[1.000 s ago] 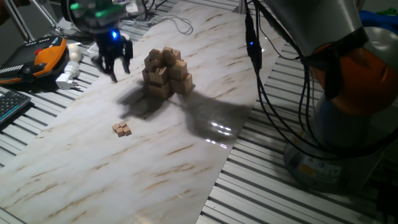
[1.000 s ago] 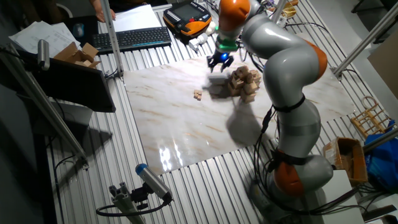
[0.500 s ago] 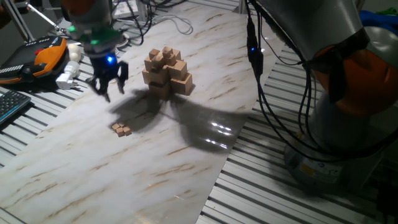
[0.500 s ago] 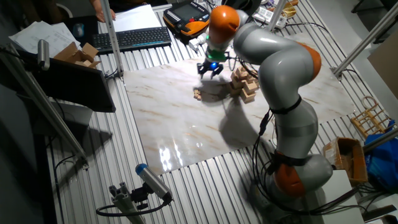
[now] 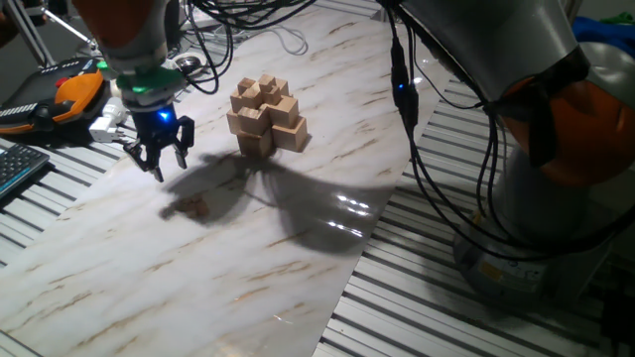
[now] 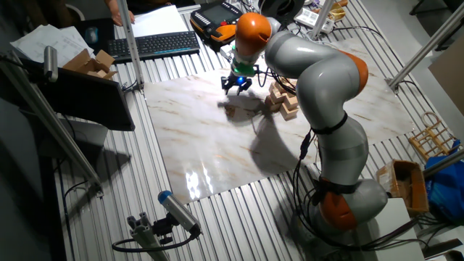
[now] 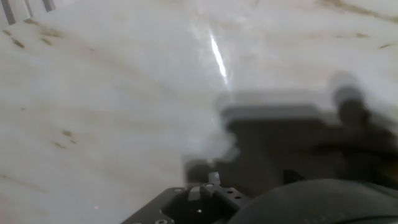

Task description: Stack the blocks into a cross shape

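While the arm reaches across the marble-patterned table (image 5: 298, 248), the gripper (image 5: 157, 157) hangs above the surface with its fingers (image 5: 149, 164) pointing down, spread apart and holding nothing. A blue light glows on the wrist just above them.

The blocks (image 5: 195, 207) lie as a small cluster on the table, in the arm's shadow, near the gripper but apart from it, on the side toward the lower edge of this view. In the other fixed view the gripper (image 6: 236, 85) sits above and just beside the blocks (image 6: 230, 111), which are dim in shadow there.

The cross shape (image 5: 266, 114) stands upright, tiered, well clear of the gripper; seen also at (image 6: 283, 98).

Hand view: blurred marble surface and dark shadow only; no blocks can be made out.

Off the table edge: an orange-and-black pendant (image 5: 60, 94) and a keyboard (image 6: 156, 45).
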Robot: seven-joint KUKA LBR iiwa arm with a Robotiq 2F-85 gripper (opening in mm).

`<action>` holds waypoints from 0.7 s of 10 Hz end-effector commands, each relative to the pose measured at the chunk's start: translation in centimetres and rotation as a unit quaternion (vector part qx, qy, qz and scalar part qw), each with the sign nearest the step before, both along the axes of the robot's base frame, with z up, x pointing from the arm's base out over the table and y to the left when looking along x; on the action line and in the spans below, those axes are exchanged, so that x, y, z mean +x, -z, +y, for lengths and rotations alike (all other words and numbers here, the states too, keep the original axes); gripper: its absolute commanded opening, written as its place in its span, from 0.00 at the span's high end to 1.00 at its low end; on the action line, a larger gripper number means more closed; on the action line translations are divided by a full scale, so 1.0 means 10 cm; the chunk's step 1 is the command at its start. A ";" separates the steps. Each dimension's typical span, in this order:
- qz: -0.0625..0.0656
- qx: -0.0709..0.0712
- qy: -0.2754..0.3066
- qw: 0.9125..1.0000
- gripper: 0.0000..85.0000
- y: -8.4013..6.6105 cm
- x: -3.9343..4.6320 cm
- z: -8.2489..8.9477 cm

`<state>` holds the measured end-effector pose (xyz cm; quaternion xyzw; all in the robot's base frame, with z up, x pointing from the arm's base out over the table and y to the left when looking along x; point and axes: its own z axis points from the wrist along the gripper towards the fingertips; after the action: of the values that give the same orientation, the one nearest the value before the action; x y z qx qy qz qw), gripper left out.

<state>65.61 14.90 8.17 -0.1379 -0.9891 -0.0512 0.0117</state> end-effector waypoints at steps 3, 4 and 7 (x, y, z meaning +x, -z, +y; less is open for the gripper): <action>-0.009 -0.009 0.001 1.000 0.40 0.13 -0.016 0.04; -0.010 -0.008 -0.001 1.000 0.40 0.16 -0.012 0.05; -0.019 -0.002 -0.001 1.000 0.40 0.28 -0.028 0.08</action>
<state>65.29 15.74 5.29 -0.1354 -0.9894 -0.0522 -0.0070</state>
